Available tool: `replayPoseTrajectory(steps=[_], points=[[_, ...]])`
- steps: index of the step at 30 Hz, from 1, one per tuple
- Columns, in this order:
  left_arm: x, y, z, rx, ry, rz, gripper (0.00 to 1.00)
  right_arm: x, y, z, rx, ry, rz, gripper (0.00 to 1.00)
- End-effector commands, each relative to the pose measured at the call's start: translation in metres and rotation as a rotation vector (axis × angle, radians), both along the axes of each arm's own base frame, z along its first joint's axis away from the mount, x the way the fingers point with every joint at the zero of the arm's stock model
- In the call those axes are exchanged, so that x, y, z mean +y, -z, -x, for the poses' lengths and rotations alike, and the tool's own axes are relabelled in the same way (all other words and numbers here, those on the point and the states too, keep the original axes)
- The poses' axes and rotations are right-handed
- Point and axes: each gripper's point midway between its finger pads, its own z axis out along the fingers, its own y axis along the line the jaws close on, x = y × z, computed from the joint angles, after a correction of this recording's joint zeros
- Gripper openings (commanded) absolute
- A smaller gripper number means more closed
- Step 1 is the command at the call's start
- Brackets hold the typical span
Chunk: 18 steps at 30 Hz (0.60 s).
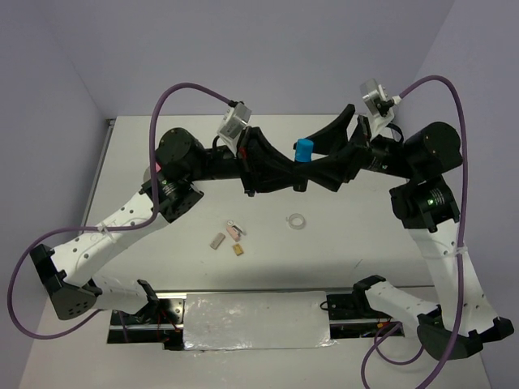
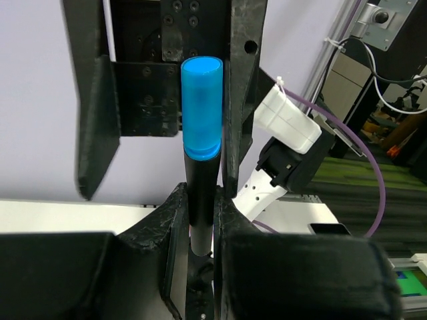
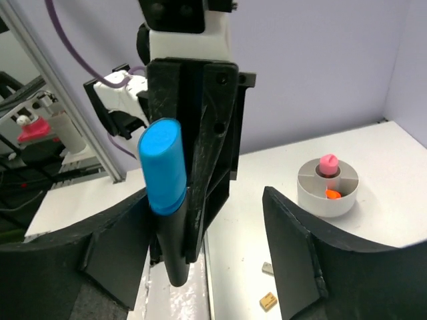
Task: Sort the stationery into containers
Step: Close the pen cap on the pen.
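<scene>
The marker (image 2: 200,193) is black with a bright blue cap (image 2: 201,107), the bowl (image 3: 317,203) white, the tube (image 3: 327,162) pink, the arm cables (image 1: 464,162) purple.

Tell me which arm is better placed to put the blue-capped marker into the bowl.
Left, probably: its tool is shut on the blue-capped marker, cap up. The right tool is open, fingers spread either side of the marker, gripping nothing. The white bowl shows only in the right wrist view.

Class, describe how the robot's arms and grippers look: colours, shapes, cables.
The left arm and right arm have white lower links and black joints. A purple cable loops to a pale camera box on each wrist. The left gripper and right gripper have matte black, wedge-shaped fingers.
</scene>
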Motion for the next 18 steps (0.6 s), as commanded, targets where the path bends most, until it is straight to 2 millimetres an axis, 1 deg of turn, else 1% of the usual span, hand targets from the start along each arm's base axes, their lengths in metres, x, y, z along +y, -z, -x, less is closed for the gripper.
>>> replayPoseTrajectory(steps=[1,3,4,5,11,14,16,18], points=[[0.011,-0.022,0.009,-0.098,-0.017,0.050,0.00,-0.005,-0.013,-0.001,-0.017,0.055,0.012,0.72],[0.010,-0.016,0.007,-0.093,-0.025,0.032,0.00,-0.006,-0.023,0.005,-0.033,0.045,0.009,0.74],[0.009,-0.014,0.007,-0.097,-0.027,0.030,0.00,-0.006,-0.022,0.006,-0.026,0.046,0.017,0.74],[0.009,-0.011,0.005,-0.091,-0.031,0.024,0.00,-0.007,-0.026,0.008,-0.035,0.046,0.018,0.75],[0.006,-0.009,-0.004,-0.075,-0.070,0.015,0.00,-0.007,-0.030,0.017,-0.028,0.010,0.025,0.75],[0.005,-0.006,-0.007,-0.072,-0.080,0.004,0.00,-0.009,-0.035,0.010,-0.016,0.056,0.013,0.75],[0.004,-0.003,-0.008,-0.071,-0.081,-0.003,0.00,-0.009,-0.038,0.002,0.007,0.093,0.002,0.71],[0.003,-0.001,-0.008,-0.067,-0.079,-0.007,0.00,-0.009,-0.037,-0.006,0.034,0.125,-0.004,0.66]])
